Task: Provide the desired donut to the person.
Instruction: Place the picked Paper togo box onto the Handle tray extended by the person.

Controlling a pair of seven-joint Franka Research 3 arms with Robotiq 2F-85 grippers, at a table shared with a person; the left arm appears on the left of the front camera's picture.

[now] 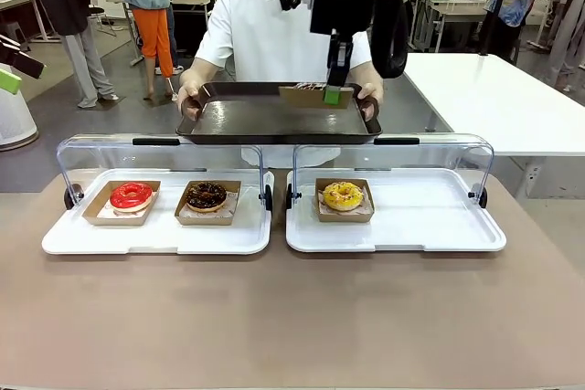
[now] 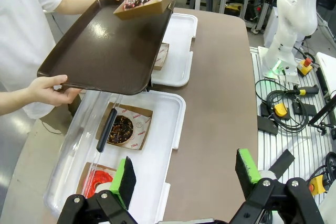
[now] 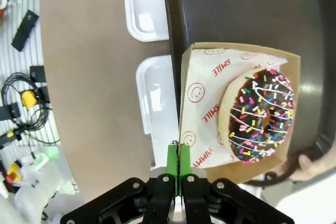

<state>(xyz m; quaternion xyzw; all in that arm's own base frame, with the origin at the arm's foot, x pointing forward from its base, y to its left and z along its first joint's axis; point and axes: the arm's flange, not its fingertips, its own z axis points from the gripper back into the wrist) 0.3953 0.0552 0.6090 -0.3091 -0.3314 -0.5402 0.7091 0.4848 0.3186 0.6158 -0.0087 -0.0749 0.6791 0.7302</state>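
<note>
Right gripper (image 3: 178, 153) is clamped tight on the carton (image 3: 207, 77) edge, with the sprinkle donut (image 3: 261, 114) over the person's (image 1: 265, 34) tray (image 1: 256, 121). Nearly delivered, only the lowering and release are left, I'd say. Left gripper (image 2: 186, 170) hangs wide open, empty.

Bright, even overhead light throughout. Glare seen on dark tray (image 2: 100, 51) and clear lids (image 1: 101, 152). Soft shadows cast under white trays (image 1: 155, 242). Edges bent in wrist views.
</note>
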